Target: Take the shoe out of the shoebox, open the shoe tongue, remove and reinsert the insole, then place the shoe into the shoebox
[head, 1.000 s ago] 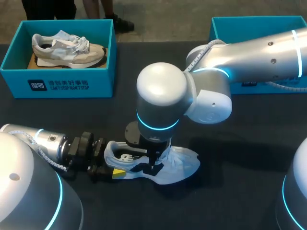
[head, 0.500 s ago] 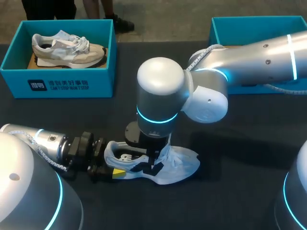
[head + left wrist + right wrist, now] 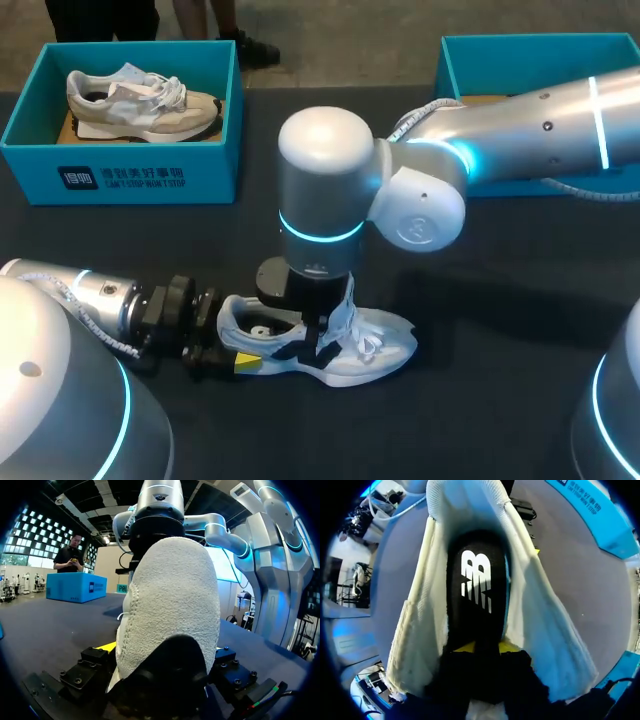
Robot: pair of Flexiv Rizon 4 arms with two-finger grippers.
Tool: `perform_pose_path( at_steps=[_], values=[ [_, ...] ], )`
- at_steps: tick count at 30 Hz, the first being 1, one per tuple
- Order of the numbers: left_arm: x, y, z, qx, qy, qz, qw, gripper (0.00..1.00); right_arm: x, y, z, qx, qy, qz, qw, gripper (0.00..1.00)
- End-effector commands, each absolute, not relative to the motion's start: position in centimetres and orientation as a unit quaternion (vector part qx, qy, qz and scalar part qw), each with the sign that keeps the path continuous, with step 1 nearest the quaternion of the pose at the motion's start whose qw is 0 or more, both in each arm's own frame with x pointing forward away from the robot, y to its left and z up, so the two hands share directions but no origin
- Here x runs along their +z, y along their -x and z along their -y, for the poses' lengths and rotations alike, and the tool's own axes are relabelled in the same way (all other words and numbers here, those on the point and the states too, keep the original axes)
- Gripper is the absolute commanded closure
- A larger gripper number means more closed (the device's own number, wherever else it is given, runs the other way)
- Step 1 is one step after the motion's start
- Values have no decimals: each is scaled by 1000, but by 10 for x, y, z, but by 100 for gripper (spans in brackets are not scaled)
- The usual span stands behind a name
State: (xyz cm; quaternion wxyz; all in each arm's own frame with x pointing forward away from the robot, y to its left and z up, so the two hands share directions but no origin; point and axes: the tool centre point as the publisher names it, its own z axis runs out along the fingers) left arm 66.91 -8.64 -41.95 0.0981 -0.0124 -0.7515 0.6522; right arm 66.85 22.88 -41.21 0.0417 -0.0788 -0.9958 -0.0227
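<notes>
L claw [image 3: 162,652] clamps heel of white shoe [image 3: 375,345], upright on tabletop [image 3: 480,400]. R claw [image 3: 486,647] is down inside it, closing on black insole [image 3: 476,595]. Far back-left: blue shoebox [image 3: 120,170] w/ 2nd shoe [image 3: 140,100].

Dark table [image 3: 500,320] w/ white shoe [image 3: 385,345] at front, teal shoebox [image 3: 150,175] far-left, 2nd box [image 3: 540,42] far-right.

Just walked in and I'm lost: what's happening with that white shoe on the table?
The left claw grips the white shoe by its heel on the table, steadying it. The right claw is down in the opening, closing on the black insole. A second shoe lies in the teal shoebox behind.
</notes>
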Motion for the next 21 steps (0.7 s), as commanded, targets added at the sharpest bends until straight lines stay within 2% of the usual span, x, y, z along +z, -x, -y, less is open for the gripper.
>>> perform_pose_path(
  at_steps=[1, 6, 21],
  values=[
    [-421, -669, 87, 652, 11, 752, 98, 100, -432, -663, -233, -18, 77, 995, 57, 100],
    [-421, -669, 87, 652, 11, 752, 98, 100, -430, -656, -229, -23, 79, 995, 61, 100],
    [-421, -669, 87, 652, 11, 752, 98, 100, -391, -649, -220, -112, 56, 992, 13, 100]
  ],
)
